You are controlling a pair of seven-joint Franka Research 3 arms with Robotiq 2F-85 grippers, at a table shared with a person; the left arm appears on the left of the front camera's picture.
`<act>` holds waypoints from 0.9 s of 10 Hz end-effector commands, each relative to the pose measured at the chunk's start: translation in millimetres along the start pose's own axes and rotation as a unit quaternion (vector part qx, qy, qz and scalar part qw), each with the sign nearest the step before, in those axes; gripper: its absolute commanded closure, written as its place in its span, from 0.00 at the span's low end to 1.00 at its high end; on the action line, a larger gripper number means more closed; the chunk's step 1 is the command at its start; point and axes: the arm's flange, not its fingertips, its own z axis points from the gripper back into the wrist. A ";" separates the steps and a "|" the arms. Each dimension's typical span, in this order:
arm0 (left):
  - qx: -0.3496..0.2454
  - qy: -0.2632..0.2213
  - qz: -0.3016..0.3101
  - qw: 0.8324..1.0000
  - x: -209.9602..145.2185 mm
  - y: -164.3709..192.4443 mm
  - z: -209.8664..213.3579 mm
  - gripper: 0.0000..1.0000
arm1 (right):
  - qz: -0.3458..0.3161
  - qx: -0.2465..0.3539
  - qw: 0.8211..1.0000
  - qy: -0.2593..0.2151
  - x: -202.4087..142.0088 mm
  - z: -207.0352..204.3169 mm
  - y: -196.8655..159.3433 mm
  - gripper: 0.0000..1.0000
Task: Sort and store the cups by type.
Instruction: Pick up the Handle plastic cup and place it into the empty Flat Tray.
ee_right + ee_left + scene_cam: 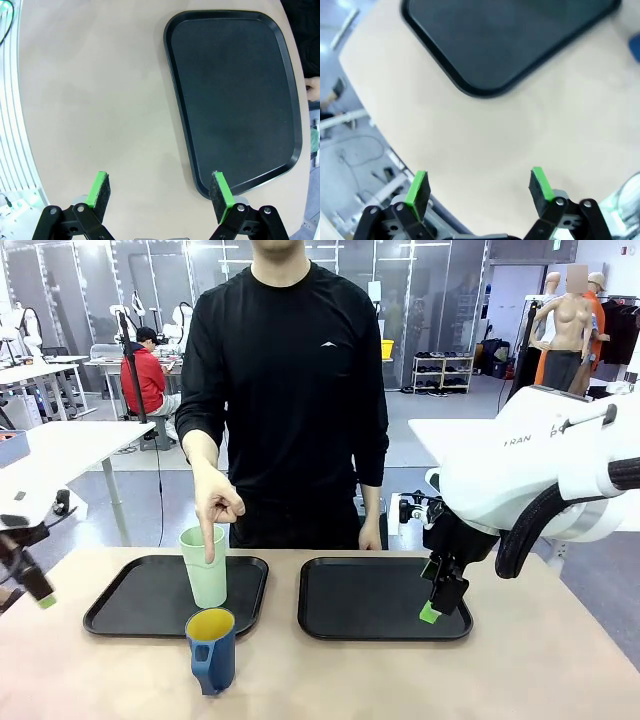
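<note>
The left gripper point(40, 594) is at the far left edge of the table point(330, 680), raised above the surface and well apart from both cups. In the left wrist view its green pads point(418, 188) stand wide apart over bare tabletop, with nothing between them. The left tray point(125, 595), black and rectangular, lies on the left half of the table. The mint-green tumbler point(206, 570) stands upright on this tray, toward its right side. The person's hand point(215, 502) reaches down from the far side with the index finger extended, its tip just below the tumbler's rim. The blue mug point(212, 652) stands upright on the bare table just near of the left tray's near edge, in line with the tumbler. Its yellow inside is visible and its handle faces the near side. The right tray point(370, 598), also black, lies just right of the left tray, separated from it by a narrow strip of table. The person's other hand point(370, 536) rests at the table's far edge, behind this tray. The right gripper point(433, 611) hangs over the right tray's near right corner, fingers pointing down. In the right wrist view its pads point(99, 193) are spread fully and hold nothing, with one finger over the tray's corner and the other over bare table.
</note>
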 end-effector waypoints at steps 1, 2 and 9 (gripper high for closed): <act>-0.005 -0.048 -0.102 0.994 -21.2 -7.4 2.5 0.00 | 0.000 -0.004 1.000 0.003 -0.6 1.0 0.9 0.00; -0.003 -0.083 -0.162 0.983 -24.1 -12.6 0.7 0.00 | 0.000 -0.004 1.000 0.003 -0.6 1.0 0.9 0.00; -0.068 -0.038 -0.285 0.955 -21.0 -17.9 -8.8 0.00 | 0.000 -0.004 1.000 0.003 -0.6 1.0 0.9 0.00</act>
